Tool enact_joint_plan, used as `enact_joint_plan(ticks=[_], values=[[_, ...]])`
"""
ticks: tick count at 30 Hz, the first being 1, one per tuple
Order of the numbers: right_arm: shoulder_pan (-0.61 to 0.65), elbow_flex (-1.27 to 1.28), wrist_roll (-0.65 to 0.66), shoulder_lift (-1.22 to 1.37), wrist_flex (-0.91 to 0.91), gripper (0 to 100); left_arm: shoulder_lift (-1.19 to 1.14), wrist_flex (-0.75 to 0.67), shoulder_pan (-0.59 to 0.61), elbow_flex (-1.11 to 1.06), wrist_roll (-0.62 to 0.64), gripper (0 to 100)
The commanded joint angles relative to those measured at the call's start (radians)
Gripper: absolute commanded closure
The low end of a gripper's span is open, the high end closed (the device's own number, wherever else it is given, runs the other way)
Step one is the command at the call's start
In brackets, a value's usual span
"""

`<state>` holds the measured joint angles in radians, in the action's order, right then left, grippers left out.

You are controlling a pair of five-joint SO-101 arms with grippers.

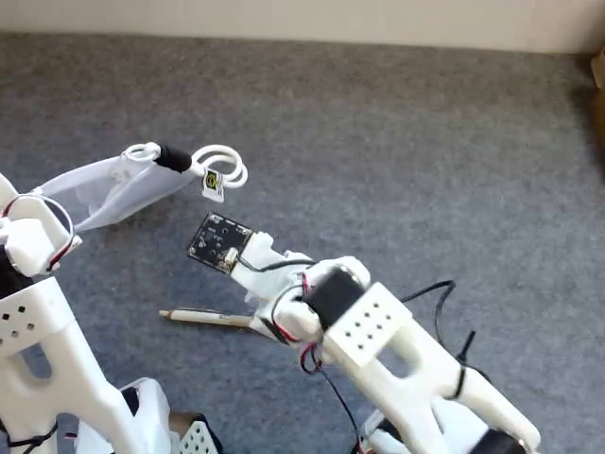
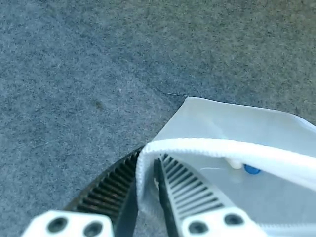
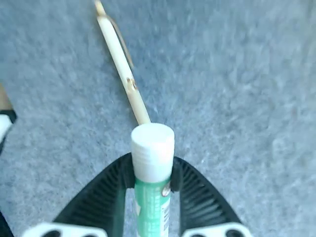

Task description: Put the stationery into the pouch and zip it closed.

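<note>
Starting at the near edge of the grey carpeted table [image 1: 425, 142], the left arm [image 1: 38, 312] rose from the near left corner and the right arm [image 1: 369, 326] from the middle of that edge. The right gripper [image 3: 152, 160] was closed on a glue stick [image 3: 152, 143], its ribbed black fingers [image 3: 111, 187] pressed on either side of the green-and-white barrel just under the white cap. Just beyond the cap a slim beige pen [image 3: 121, 64] lay flat on the table, one end tucked under the right arm's wrist and the other pointing towards the left edge [image 1: 203, 317]. The left gripper [image 2: 150, 155] was clamped narrowly on the toothed zip edge of the white pouch [image 2: 237, 133], with a fold of fabric pinched between its fingers [image 2: 192, 190]. A small blue object [image 2: 252, 170] showed inside the pouch, too little of it to name. From that grip the pouch [image 1: 113, 189] stretched away from the left edge, and at its far end sat white cord rings [image 1: 222, 163] and a small tag [image 1: 213, 186].
</note>
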<state>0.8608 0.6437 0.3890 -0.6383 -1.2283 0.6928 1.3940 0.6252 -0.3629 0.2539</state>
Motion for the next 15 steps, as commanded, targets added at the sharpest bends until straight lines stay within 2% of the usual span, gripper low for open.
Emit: enact_joint_plan(ticks=[1, 11, 15], values=[[0.048, -0.010, -0.026, -0.120, 0.001, 99.5, 0.005, -0.018, -0.053, -0.012, 0.008, 99], [0.077, -0.008, -0.199, -0.260, 0.131, 99.5, 0.005, 0.006, -0.189, -0.012, 0.000, 99], [0.079, -0.008, -0.221, -0.266, 0.179, 99.5, 0.005, 0.029, -0.260, -0.013, -0.029, 99]])
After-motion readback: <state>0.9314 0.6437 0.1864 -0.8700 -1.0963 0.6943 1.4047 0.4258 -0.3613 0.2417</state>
